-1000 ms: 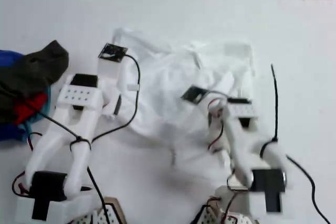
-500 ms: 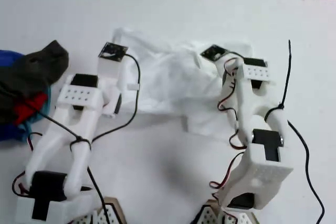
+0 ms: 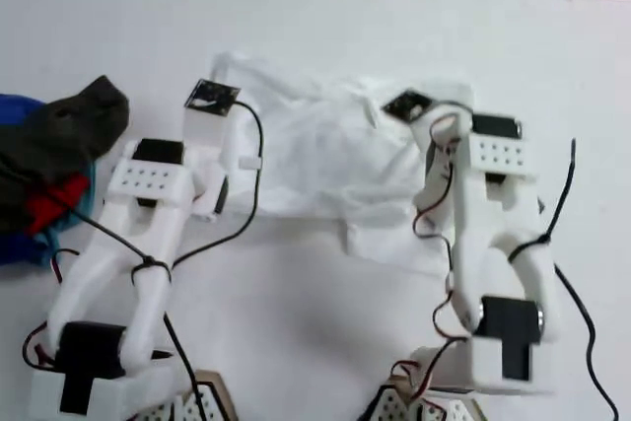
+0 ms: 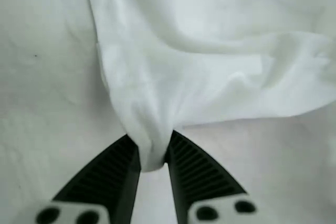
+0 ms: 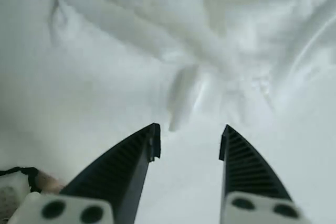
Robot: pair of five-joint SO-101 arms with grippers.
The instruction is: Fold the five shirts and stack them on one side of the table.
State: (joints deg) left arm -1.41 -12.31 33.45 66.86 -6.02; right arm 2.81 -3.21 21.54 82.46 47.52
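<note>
White and matte, the table (image 3: 414,17) carries all the work, and its pale top nearly swallows the cloth laid on it. At its left edge sits a heap of garments (image 3: 54,150), a dark grey one slumped over red and blue, bunched and lumpy rather than squared off. It seems parked there out of the way, either awaiting folding or marking the side chosen for the stack; which of the two cannot be told. Next along, the left gripper (image 4: 153,153) has its ribbed black fingers (image 4: 118,174) closed tight on a gathered fold of the white shirt (image 3: 325,155). It pinches the garment at its left border, so the fabric funnels into the jaws in soft pleats. That hold looks meant to anchor or lift one side while the other side is taken. The shirt itself lies around the middle of the table, toward the far edge. It is thin, limp and creased, with a doubled band along its near border and loose unsmoothed ridges. Such cloth will likely sag and slip unless both sides are held. Toward the right, the right gripper (image 5: 190,132) hangs over the shirt's rumpled right part with its fingers spread apart and nothing between them. A small raised tuck of fabric lies just ahead of the tips, so it appears poised to close on a matching hold.
</note>
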